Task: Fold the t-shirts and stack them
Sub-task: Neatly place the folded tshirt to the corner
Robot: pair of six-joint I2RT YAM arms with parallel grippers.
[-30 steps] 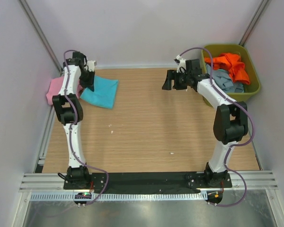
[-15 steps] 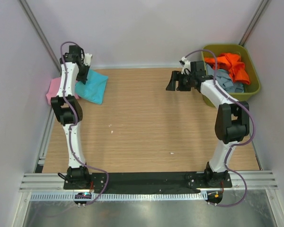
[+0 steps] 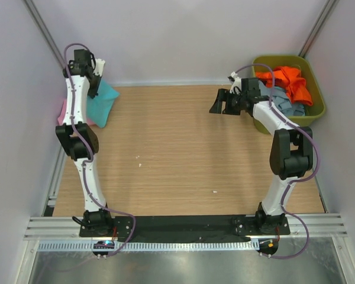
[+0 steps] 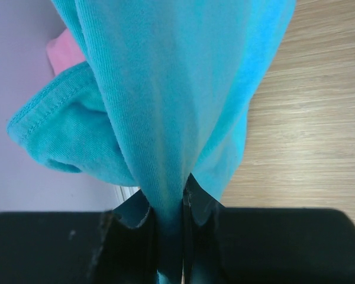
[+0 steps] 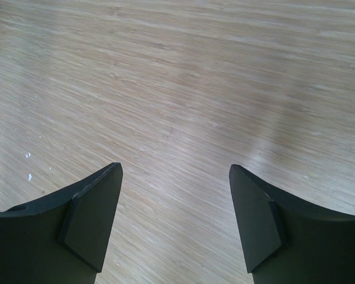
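Left hand (image 4: 170, 204), at the upper left of the overhead frame, is closed tight on a gathered fold of the turquoise t-shirt (image 4: 165, 89), the cloth pinched between its two black fingers (image 4: 133, 228) and spreading away from them in a bunched fan. A hemmed edge of the same shirt curls out at the left of the wrist view, against the pale wall. The pink t-shirt (image 3: 61, 112) lies just beside and partly under the turquoise one at the far left edge of the wooden desk (image 3: 177, 154), mostly hidden behind the left arm in the overhead view; whether the turquoise cloth hangs clear of the desk or rests on it cannot be told. Across the frame, in the upper right, the right hand (image 3: 220, 103) hovers above bare wood with its jaws spread wide and nothing between them, its wrist camera showing only wood grain between the two dark fingertips. Just to its right stands the olive-green bin (image 3: 316, 109), off the desk's far right corner, holding the orange t-shirt (image 3: 290, 80) crumpled on top and a grey-blue t-shirt (image 3: 281, 100) below it, nearer the arm. Two small white specks (image 3: 139, 158) dot the middle of the desk.
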